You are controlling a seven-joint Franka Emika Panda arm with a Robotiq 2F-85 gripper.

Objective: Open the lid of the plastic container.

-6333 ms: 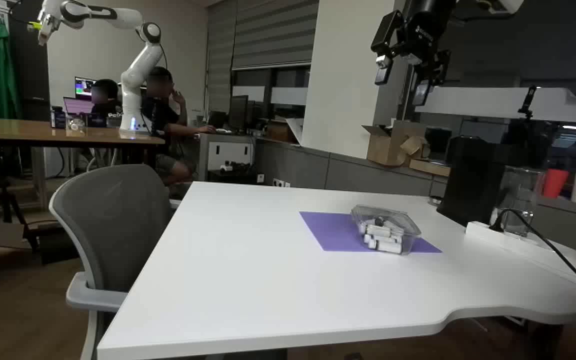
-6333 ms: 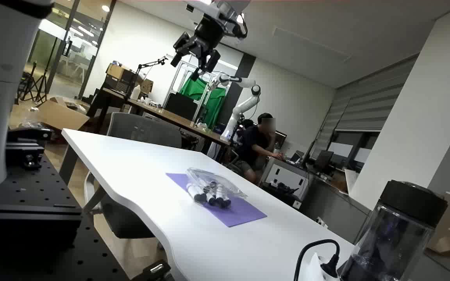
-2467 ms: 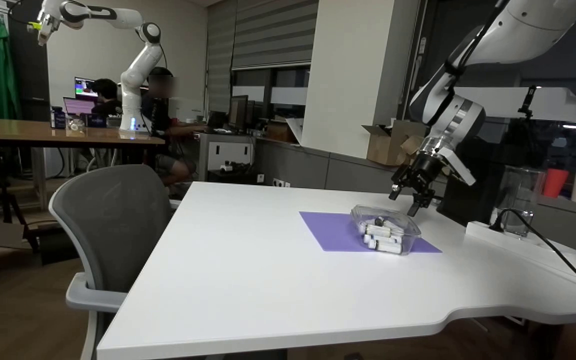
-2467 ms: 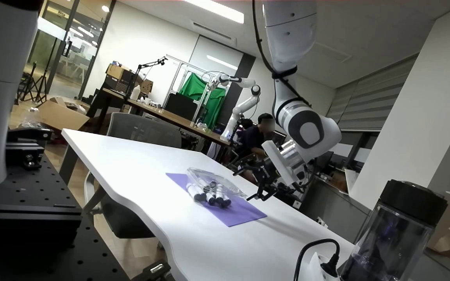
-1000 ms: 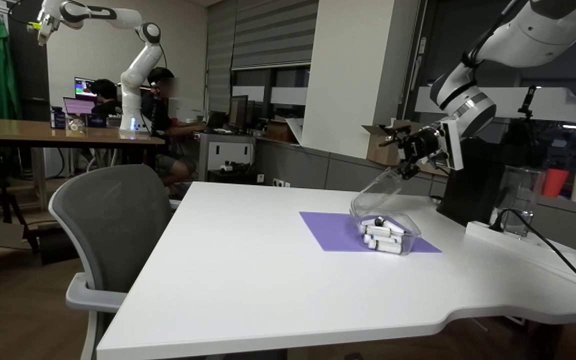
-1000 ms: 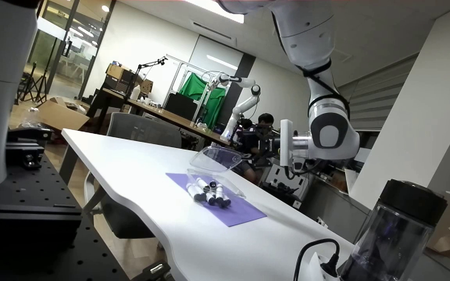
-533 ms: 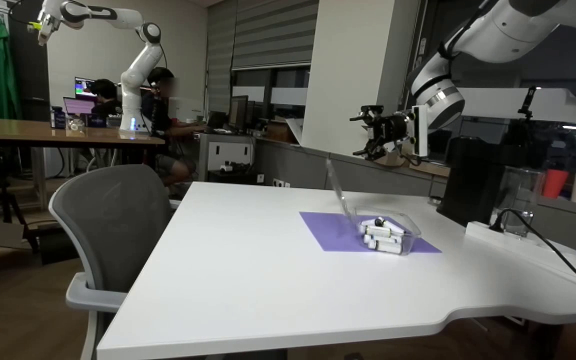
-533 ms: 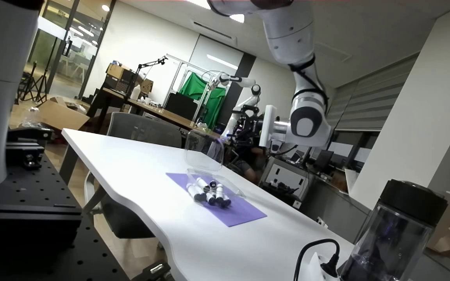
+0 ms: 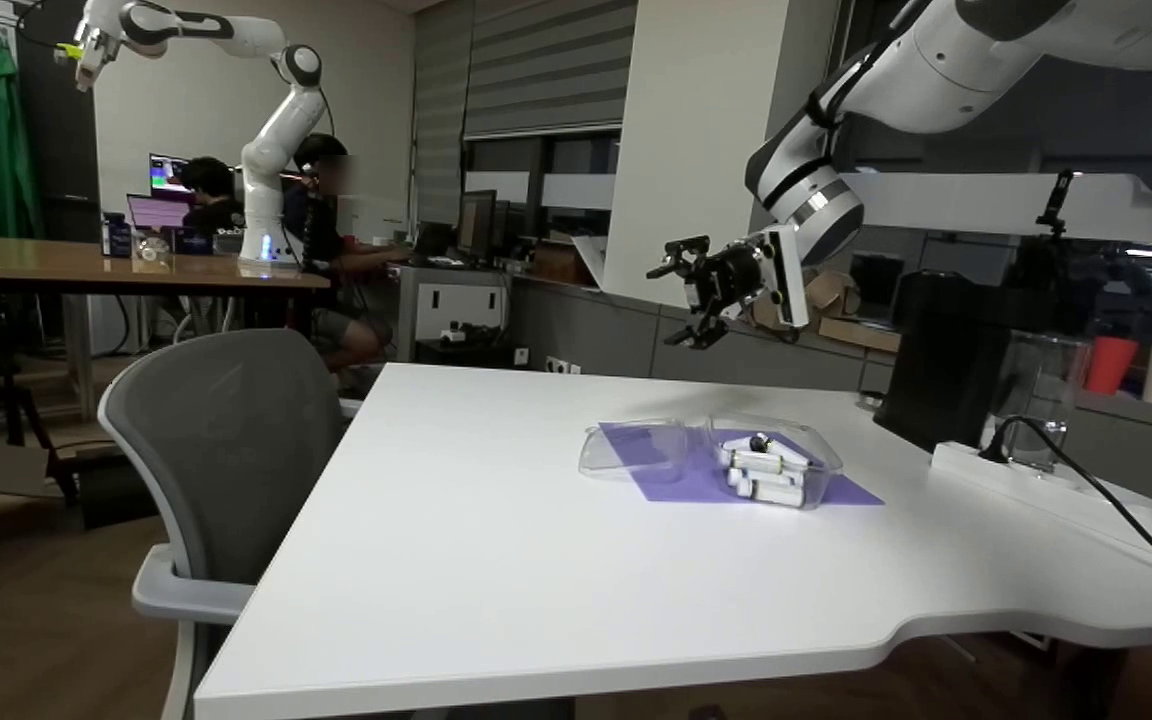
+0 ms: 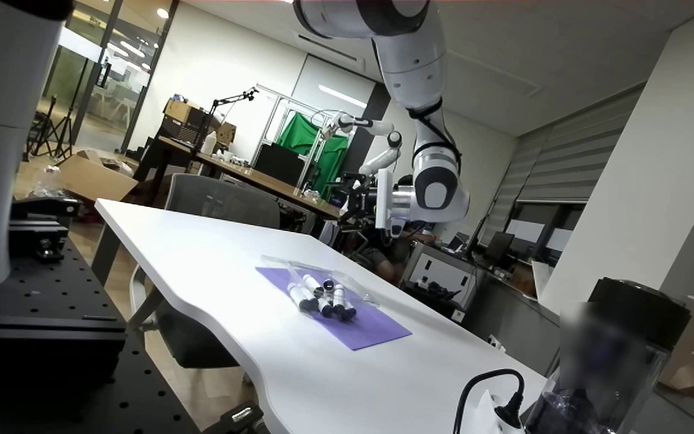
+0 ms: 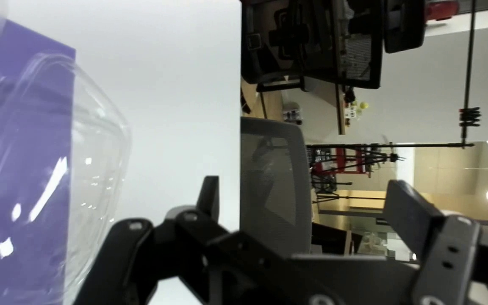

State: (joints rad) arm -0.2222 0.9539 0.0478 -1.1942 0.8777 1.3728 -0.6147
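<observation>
The thin, flat, transparent plastic lid lies open beside the small, low, clear plastic container, partly over the flat purple rectangular mat and partly over the white worktop. Whether a hinge joins the two cannot be confirmed. White cylindrical pieces show uncovered inside the container, which sits on the mat.

My black two-fingered pincer hangs above the worktop, wide, with nothing between its fingers and apart from the lid.

Finding: the opening appears complete, and I judge the step in hand to be withdrawal. I should rise first and swing sideways only afterwards, so that neither finger catches the lid's rim and drags the light container along. Should the lid spring up, a gentle push near its outer edge ought to settle it.

Edges: in the wrist view, a strip of worktop shows between the lid and the straight worktop edge, with the grey mesh-backed chair beyond; any sideways push must be small. On the side of the container away from the lid stand the tall black box-like device and the white plastic power strip. Upward is, in my judgement, the safer room.
</observation>
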